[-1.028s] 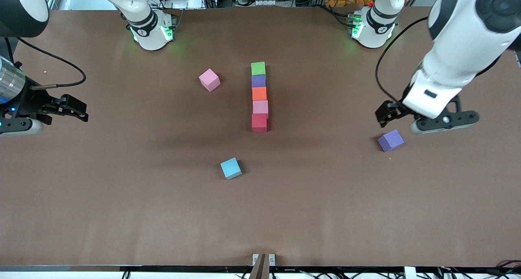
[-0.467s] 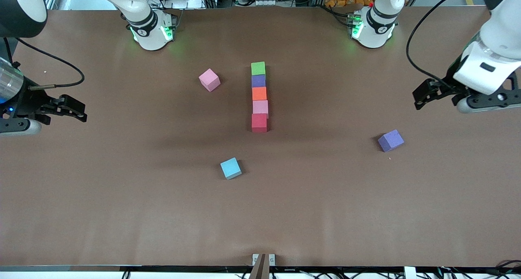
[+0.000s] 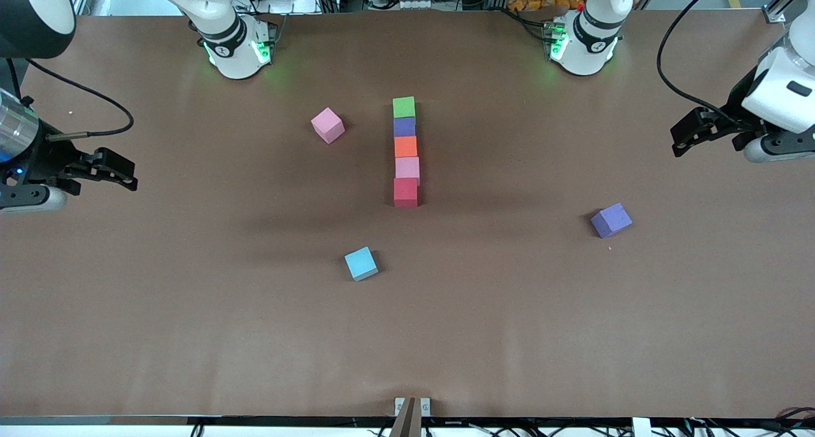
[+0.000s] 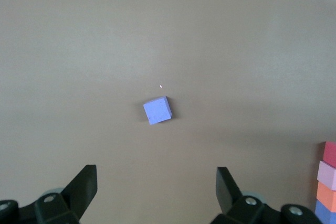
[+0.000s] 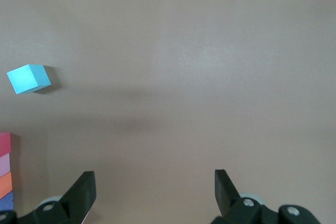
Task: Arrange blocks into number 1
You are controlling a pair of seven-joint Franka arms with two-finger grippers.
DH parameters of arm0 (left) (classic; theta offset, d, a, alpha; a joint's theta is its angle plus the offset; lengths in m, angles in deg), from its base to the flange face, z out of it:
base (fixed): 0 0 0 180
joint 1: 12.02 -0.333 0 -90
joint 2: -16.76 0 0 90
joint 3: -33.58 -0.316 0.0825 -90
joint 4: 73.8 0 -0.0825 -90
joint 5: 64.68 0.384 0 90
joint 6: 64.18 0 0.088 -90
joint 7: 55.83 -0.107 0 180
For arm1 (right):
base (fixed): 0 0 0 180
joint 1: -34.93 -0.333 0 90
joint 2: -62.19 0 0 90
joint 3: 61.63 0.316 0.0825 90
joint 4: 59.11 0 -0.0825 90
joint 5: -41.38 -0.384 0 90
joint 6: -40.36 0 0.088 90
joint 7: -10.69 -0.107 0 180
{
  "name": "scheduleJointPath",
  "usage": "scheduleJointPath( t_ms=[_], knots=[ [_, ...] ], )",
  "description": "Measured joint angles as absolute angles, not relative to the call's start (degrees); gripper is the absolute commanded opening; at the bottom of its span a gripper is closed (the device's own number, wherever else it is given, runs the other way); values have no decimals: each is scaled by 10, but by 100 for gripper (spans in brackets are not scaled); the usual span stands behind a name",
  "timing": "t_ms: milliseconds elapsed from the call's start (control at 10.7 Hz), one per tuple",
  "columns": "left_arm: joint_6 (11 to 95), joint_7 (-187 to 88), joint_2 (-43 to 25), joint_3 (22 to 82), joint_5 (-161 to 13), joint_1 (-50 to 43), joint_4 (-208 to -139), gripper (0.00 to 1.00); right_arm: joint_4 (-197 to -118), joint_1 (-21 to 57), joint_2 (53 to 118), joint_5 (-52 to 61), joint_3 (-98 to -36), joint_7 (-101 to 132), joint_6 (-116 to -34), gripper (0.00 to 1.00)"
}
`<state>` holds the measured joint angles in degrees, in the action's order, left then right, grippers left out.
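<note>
8 blocks on the table [image 3: 573, 335]: 5 touching in a line at the middle, green [image 3: 403, 107], purple [image 3: 404, 127], orange [image 3: 405, 146], pink [image 3: 407, 167], red [image 3: 405, 192]; loose are 1 pink [image 3: 327, 125], 1 light blue [image 3: 361, 263], 1 purple [image 3: 611, 220]. They look light, soft and matte; pinch 2 flat sides. Left gripper [image 3: 684, 137] and right gripper [image 3: 121, 172] hang spread and empty over their table ends

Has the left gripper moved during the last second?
Yes. The left gripper, open, drew away from the lone purple block toward the left arm's end of the table; that block lies where it was.
</note>
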<state>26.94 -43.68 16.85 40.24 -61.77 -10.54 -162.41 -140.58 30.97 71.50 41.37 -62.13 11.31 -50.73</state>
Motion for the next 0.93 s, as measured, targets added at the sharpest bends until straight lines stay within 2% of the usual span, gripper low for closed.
scheduleJointPath(
  t_ms=[934],
  knots=[
    [268,-514,177,351,-646,-79,-1623,100,-1406,309,716,414,-621,113,-506,100]
  ],
)
